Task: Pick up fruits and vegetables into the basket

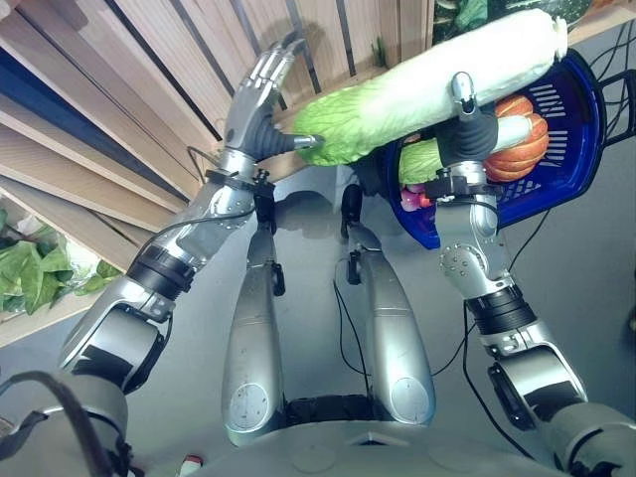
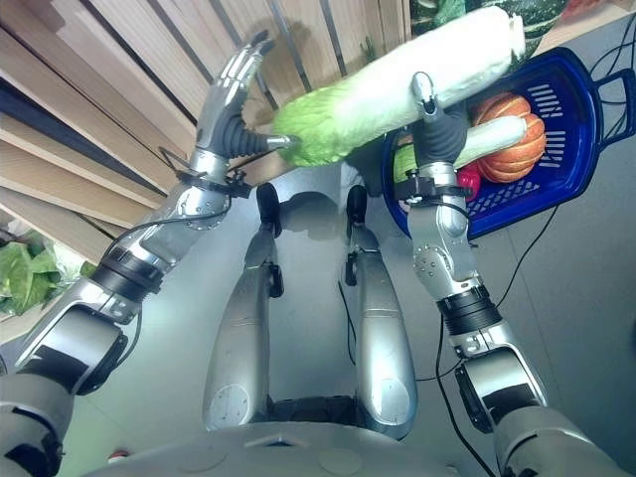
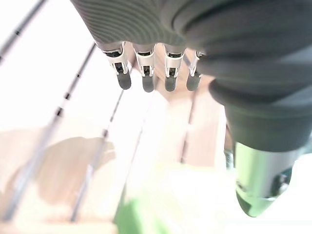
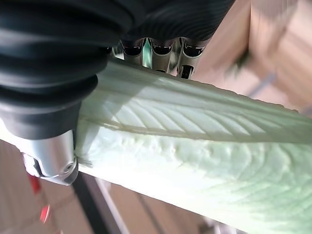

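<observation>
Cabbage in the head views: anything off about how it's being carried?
Nothing damaged or spilled. The long napa cabbage hangs tilted above the blue basket. The right hand curls its fingers round its middle, and the left hand only touches the leafy end with its thumb. The basket already holds a pumpkin.

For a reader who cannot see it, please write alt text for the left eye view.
The right hand holds a long napa cabbage above a blue basket containing a pumpkin. The open left hand touches its leafy end.
</observation>
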Tool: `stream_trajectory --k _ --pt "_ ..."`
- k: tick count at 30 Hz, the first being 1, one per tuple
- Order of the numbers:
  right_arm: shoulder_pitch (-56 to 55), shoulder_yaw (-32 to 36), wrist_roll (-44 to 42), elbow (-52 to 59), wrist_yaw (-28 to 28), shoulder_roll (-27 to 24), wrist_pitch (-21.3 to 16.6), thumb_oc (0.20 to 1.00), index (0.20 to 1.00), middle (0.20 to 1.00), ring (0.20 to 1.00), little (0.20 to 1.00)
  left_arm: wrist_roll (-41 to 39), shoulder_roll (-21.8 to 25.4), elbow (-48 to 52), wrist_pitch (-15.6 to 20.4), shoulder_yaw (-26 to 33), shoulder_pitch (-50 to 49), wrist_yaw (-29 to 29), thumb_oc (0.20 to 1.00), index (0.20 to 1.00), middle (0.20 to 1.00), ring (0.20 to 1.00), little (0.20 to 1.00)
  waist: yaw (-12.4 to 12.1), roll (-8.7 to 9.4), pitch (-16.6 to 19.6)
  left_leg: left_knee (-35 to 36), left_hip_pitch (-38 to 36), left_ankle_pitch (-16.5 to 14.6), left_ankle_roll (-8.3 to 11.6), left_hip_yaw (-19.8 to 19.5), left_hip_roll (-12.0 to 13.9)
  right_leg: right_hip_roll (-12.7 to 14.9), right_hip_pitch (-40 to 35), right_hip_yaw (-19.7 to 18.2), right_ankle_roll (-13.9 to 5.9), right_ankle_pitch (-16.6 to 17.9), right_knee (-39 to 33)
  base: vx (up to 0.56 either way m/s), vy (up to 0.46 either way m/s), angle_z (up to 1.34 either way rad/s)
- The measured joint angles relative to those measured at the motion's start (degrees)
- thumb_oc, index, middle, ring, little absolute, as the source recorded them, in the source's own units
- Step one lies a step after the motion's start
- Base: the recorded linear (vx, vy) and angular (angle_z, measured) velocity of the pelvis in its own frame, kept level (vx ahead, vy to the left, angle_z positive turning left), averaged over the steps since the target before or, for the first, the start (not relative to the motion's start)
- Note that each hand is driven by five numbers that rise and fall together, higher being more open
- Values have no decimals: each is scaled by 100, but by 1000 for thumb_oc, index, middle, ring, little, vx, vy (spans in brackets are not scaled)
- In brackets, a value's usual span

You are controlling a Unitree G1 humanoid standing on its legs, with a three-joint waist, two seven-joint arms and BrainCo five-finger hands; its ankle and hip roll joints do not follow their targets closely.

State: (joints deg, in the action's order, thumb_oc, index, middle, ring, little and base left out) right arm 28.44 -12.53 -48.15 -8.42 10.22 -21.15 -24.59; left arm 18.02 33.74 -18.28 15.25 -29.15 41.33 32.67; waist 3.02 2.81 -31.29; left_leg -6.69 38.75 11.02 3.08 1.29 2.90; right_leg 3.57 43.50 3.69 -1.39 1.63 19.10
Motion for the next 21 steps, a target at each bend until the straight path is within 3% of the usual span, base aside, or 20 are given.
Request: stream_trajectory --k 7,16,21 --pt "145 617 -400 -1241 711 -46 -225 200 200 200 200 200 -57 90 -674 136 10 60 193 1000 1000 1000 1000 1000 49 0 0 0 -41 -26 34 9 4 -3 -54 -2 -2 1 -46 0 0 0" --pt "1029 622 -954 -3829 908 -93 -210 200 200 200 200 200 -473 116 -1428 238 -422 762 319 1000 1000 1000 1000 1000 -16 0 0 10 -47 -18 -7 4 1 -4 -106 10 -1 6 -136 -1 -7 0" --pt "1266 1000 -1237 -5455 830 -309 -31 200 200 200 200 200 -687 152 -1751 285 -729 990 347 1000 1000 1000 1000 1000 -41 0 0 33 -36 -27 -6 -4 1 -6 -111 22 26 26 -194 7 -42 -1"
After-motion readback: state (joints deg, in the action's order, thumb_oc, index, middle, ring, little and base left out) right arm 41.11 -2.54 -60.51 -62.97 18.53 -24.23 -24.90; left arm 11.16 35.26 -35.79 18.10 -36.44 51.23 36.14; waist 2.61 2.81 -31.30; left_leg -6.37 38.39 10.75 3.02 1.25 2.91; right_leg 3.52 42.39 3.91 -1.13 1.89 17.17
